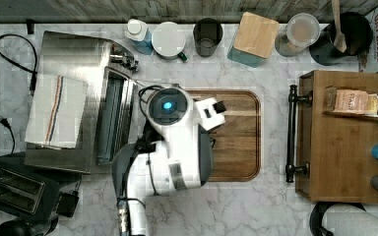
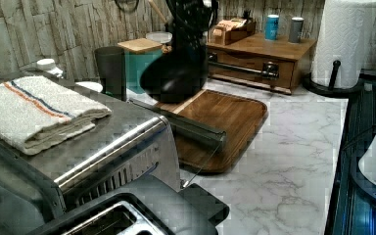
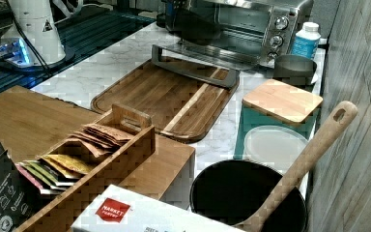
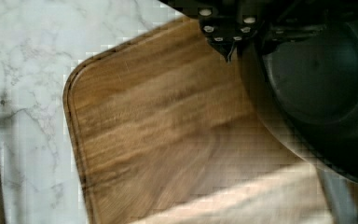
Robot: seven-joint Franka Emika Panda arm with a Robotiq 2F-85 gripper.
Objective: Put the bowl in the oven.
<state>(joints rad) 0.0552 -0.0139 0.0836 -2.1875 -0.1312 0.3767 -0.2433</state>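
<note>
The black bowl (image 2: 171, 81) hangs tilted in the air, just above the oven's dropped-down door (image 2: 196, 131) and the near edge of the wooden board. My gripper (image 2: 188, 46) comes down from above and is shut on the bowl's rim. In the wrist view the bowl (image 4: 326, 93) sits right under the gripper (image 4: 242, 42), with the board below it. The stainless oven (image 3: 244, 21) stands open, and the bowl (image 3: 193, 24) shows as a dark shape in front of its mouth. In the top view my arm (image 1: 177, 142) covers the bowl, beside the oven (image 1: 74, 59).
A folded towel (image 1: 56, 110) lies on the oven. The wooden board (image 1: 236, 135) lies in front of the door. Along the back stand a dark cup (image 1: 207, 37), a teal canister (image 1: 253, 37) and a pot with a spoon (image 1: 342, 37). A black toaster (image 1: 17, 189) and a wooden drawer box (image 1: 344, 137) flank the area.
</note>
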